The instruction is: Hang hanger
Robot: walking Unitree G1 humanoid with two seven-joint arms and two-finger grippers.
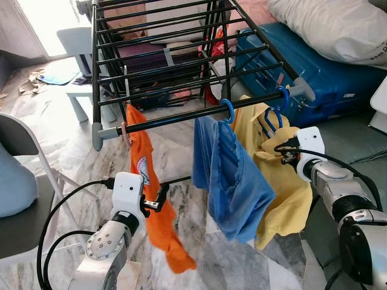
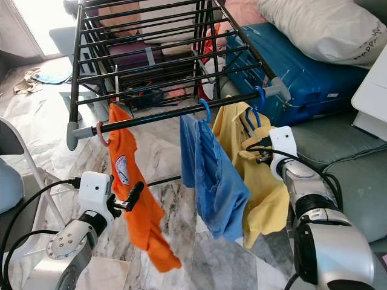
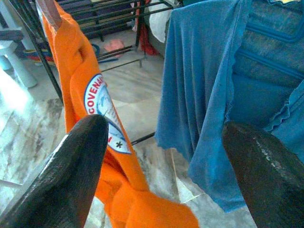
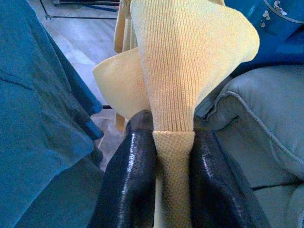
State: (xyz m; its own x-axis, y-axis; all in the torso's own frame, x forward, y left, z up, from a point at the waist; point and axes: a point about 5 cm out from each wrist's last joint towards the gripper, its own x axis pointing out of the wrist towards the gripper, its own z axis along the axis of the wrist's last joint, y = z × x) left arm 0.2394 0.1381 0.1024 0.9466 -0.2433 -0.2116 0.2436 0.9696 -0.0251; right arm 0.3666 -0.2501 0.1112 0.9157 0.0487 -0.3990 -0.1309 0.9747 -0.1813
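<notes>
A black drying rack's front rail [image 1: 175, 116] carries three garments. An orange shirt [image 1: 151, 199] hangs on a pink hanger [image 1: 125, 134] at the left. A blue shirt [image 1: 233, 181] hangs on a blue hanger [image 1: 228, 110] in the middle. At the rail's right end a yellow shirt [image 1: 284, 187] hangs on another blue hanger [image 1: 275, 115]. My right gripper [image 4: 173, 156] is shut on a fold of the yellow shirt [image 4: 190, 57] near its collar. My left gripper [image 1: 158, 202] stands open beside the orange shirt [image 3: 90, 95], holding nothing.
A blue suitcase [image 1: 326, 78] with a white pillow [image 1: 338, 24] on it lies behind the rack's right end. A grey sofa [image 2: 357, 175] is at the right, a grey chair [image 1: 18, 145] at the left. Clothes lie under the rack on the marble floor [image 1: 66, 145].
</notes>
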